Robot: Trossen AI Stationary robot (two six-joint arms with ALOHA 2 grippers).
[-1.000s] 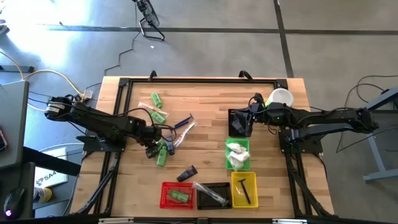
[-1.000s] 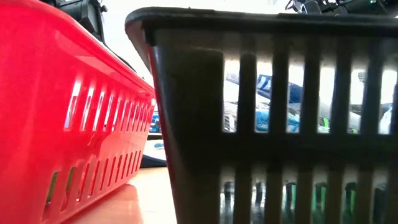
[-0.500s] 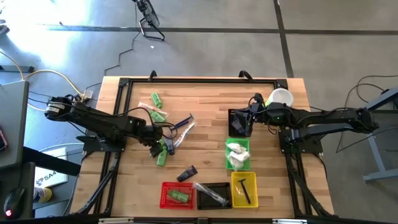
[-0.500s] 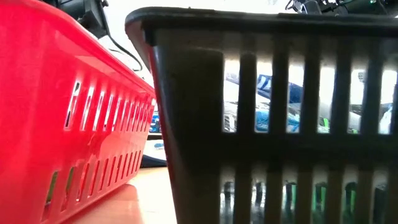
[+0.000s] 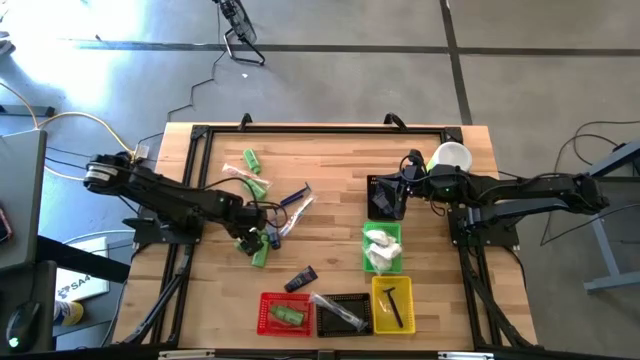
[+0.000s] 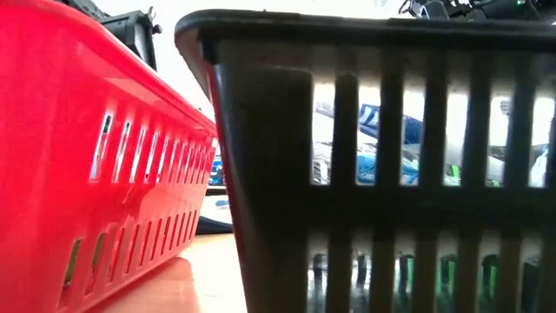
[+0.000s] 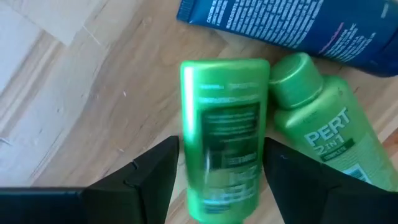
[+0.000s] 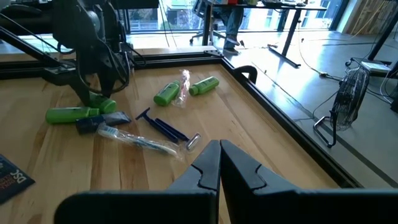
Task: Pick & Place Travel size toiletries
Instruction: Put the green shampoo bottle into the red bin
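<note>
In the left wrist view a small green bottle (image 7: 224,124) lies on the wood. My left gripper (image 7: 222,146) is open and points down over it, one finger along each long side. A second green bottle (image 7: 323,130) and a dark navy tube (image 7: 280,25) lie right beside it. From above, my left gripper (image 5: 250,240) is at the table's left middle. My right gripper (image 8: 219,155) is shut on nothing and hovers over a flat black packet (image 5: 383,197) at the right. My left gripper comes at the green bottle from above, its fingers (image 7: 155,174) lying along the bottle's two long sides (image 7: 186,155). The bottle lies flat on the table. Whether the fingers touch it I cannot tell.
Two more green bottles (image 5: 252,160), a wrapped toothbrush (image 5: 295,205) and a navy tube (image 5: 301,279) lie loose on the wood. Red (image 5: 284,313), black (image 5: 342,313) and yellow (image 5: 392,303) baskets line the near edge. A green basket (image 5: 382,248) and a white cup (image 5: 450,157) stand at the right.
My left gripper has sunk toward the green bottles and rolled a little about its own axis. Its fingers have stayed open. The bottles lie where they were.
</note>
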